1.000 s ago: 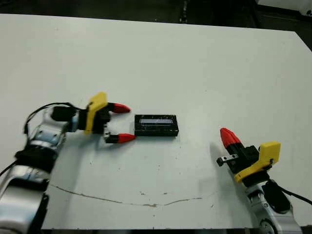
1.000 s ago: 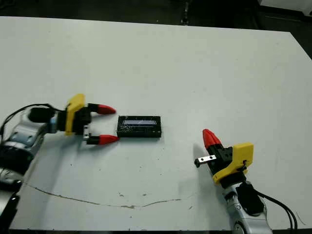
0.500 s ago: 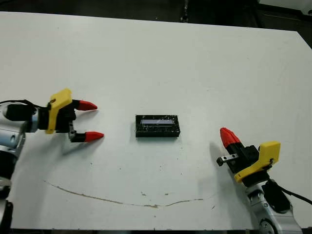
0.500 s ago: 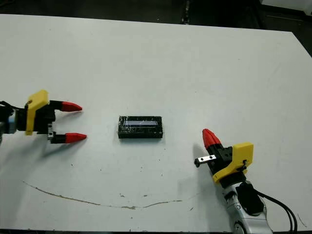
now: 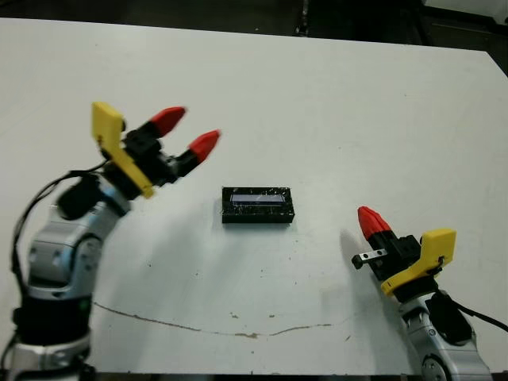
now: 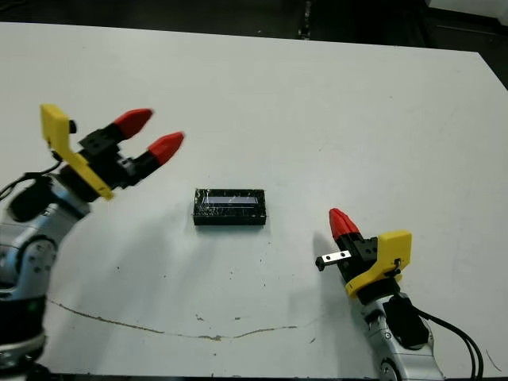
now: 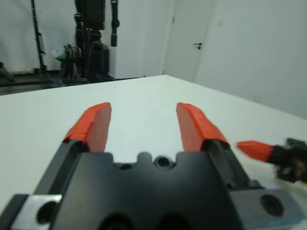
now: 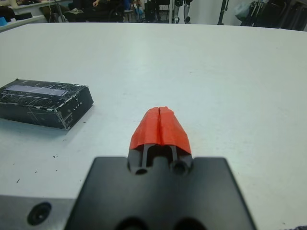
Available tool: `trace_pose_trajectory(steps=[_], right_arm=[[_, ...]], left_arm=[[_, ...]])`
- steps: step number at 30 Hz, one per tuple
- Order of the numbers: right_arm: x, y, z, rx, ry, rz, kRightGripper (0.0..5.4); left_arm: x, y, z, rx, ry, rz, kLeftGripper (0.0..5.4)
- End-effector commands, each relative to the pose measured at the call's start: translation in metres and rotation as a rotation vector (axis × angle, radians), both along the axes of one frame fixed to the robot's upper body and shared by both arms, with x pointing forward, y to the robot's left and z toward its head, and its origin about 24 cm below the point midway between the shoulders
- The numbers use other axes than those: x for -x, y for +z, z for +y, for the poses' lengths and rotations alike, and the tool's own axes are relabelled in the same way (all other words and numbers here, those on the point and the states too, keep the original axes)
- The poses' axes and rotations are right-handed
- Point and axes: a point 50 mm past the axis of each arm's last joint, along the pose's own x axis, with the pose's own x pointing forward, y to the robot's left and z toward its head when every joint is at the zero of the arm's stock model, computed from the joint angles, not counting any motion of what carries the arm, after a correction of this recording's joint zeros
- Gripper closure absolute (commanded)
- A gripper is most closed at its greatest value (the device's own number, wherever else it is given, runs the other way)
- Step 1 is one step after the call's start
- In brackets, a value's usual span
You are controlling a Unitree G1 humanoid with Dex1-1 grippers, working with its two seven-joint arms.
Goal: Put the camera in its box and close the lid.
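A black glossy block with a silvery stripe on top, the lid (image 5: 257,205), lies flat at the middle of the white table (image 5: 333,119). It also shows in the right wrist view as the lid (image 8: 45,103). No white of the box shows under it, and the camera is out of view. My left gripper (image 5: 189,131) hangs open and empty in the air, up and to the left of the lid, its fingers (image 7: 192,124) well apart. My right gripper (image 5: 370,221) rests shut and empty near the table's front right, its fingertips (image 8: 159,120) pressed together.
A thin brown scratch line (image 5: 198,325) runs along the table near its front edge. Dark floor lies beyond the far edge. Past the table, the left wrist view shows a door and dark equipment stands (image 7: 91,43).
My left gripper drew back leftward from the lid's end, then rose off the table and tilted upward, staying open. The lid and my right gripper have not moved.
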Motion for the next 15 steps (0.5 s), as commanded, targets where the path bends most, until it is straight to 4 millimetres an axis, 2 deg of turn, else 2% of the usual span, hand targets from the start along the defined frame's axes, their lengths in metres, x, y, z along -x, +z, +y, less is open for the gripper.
trace_pose_trajectory(steps=[1, 6, 10, 15], right_arm=[[0.002, -0.002, -0.003, 0.025, -0.016, 0.016, 5.40], [0.002, -0.003, -0.003, 0.015, -0.017, 0.021, 5.40], [0.002, -0.003, -0.003, 0.016, -0.026, 0.026, 5.40], [0.003, -0.003, -0.002, 0.034, -0.032, 0.019, 5.40]], left_arm=[[0.005, -0.005, -0.018, -0.005, 0.015, 0.058, 2.49], [0.003, -0.011, -0.040, -0.023, 0.031, 0.119, 3.25], [-0.001, -0.020, -0.051, -0.080, 0.034, 0.145, 3.89], [-0.005, -0.037, -0.062, -0.112, 0.055, 0.263, 4.65]])
